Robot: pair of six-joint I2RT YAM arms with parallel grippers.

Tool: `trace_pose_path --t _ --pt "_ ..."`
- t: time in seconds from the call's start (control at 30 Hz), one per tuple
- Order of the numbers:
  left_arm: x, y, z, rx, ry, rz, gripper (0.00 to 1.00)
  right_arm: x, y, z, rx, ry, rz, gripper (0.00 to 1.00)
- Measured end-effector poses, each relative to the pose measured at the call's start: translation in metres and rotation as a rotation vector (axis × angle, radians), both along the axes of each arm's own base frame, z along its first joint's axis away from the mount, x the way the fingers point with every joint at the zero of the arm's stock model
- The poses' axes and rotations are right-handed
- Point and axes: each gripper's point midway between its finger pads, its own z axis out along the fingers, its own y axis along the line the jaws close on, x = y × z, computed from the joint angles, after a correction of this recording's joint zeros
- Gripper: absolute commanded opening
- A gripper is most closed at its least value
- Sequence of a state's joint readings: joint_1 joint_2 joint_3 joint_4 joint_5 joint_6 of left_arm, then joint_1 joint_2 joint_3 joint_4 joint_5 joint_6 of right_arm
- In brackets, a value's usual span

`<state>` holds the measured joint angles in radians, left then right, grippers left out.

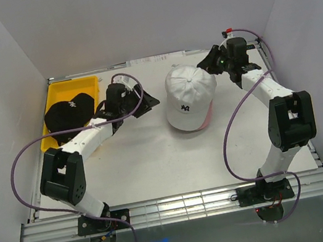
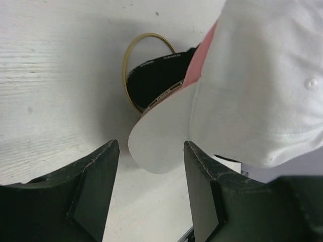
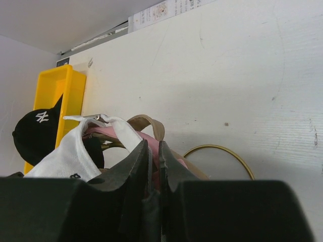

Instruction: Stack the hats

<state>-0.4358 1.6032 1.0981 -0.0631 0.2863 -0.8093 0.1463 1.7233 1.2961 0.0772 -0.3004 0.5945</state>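
- Just ahead of the spread left pincer (image 2: 150,146), the white cap's (image 2: 252,91) brim is seen.
- The right pincer (image 3: 154,146) is seen pressed together behind that cap.

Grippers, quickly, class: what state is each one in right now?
Left gripper: open, holding nothing.
Right gripper: closed on the pink cap, at its back edge.

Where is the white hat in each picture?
Top view: the white hat sits in the middle, a bit toward the right.
Left wrist view: the white hat fills the right side, brim pointing down-left.
Right wrist view: the white hat is low on the left.
Shared landmark: the pink hat peeking out underneath it.
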Motion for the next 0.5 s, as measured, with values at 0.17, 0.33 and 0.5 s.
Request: trace_pose_path --t 0.17,0.33,0.5 --pt "-0.013 -0.016 -0.013 -0.079 0.002 -0.102 0.65 0.000 0.001 0.000 0.003 0.001 0.005 0.18" --pt "-0.012 -0.030 -0.029 -0.110 0.009 -0.169 0.65 0.000 0.002 0.000 0.006 0.002 0.012 0.19" --pt "-0.010 -0.036 -0.038 -0.126 -0.003 -0.209 0.65 0.000 0.002 -0.001 0.009 0.003 0.016 0.18"
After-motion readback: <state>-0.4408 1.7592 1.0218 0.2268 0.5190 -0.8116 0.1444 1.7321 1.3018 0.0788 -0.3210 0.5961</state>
